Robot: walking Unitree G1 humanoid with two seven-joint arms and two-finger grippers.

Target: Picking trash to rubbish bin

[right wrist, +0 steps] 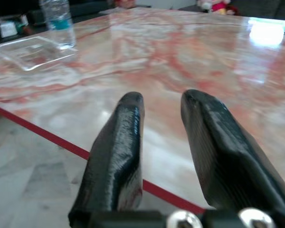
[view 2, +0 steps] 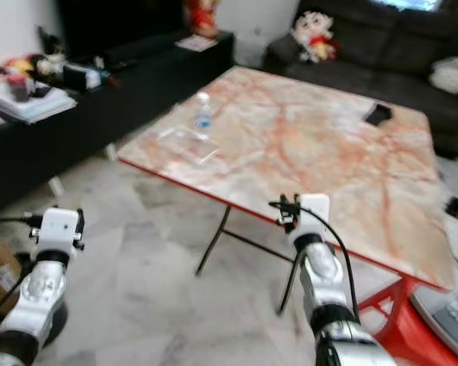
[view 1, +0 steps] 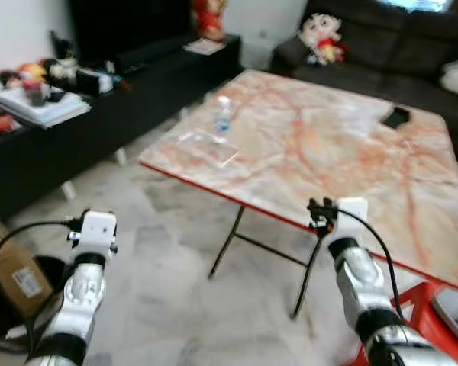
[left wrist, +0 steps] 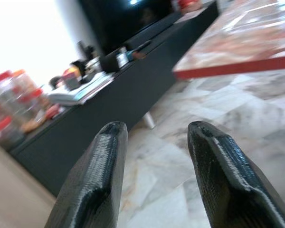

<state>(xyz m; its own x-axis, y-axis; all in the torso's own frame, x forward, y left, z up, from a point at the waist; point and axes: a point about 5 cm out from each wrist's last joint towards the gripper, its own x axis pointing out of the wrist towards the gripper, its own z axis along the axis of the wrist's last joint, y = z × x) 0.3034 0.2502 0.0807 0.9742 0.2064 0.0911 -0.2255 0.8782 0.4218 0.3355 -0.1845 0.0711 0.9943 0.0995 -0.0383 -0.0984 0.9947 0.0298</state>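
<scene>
Trash candidates: a small plastic water bottle (view 1: 223, 113) and a flat clear plastic tray (view 1: 207, 146); both are on the near left corner of the desk, the bottle upright just behind the tray.
Rubbish bin: I cannot find any bin in these views, so its place is unknown.
Desk: a marble-pattern folding desk (view 1: 343, 152) with a red edge and thin black legs; it carries the bottle, the tray and a dark flat object (view 1: 395, 117) near the far right side.
Sofa: a dark sofa (view 1: 382, 46) behind the desk, with a doll (view 1: 320, 36) sitting on it.
Cabinet: a long low black cabinet (view 1: 99, 114) along the left, with books and small things on top.
Right hand (right wrist: 161, 142): raised at the near edge of the desk, fingers slightly apart, gripping nothing; well apart from the bottle.
Left hand (left wrist: 154, 156): just above desk height beside the desk, fingers spread apart, empty, pointing toward the cabinet.
Step, as I judge: approach only; nothing is picked yet.
Risk one: the bottle is light and tall, so a sideways touch from a finger could tip it and let it roll off the corner.
Risk two: the tray is thin and flat, so fingers may slide over it or push it over the edge.
Risk three: reaching from here, the right arm may hit the desk edge.
</scene>
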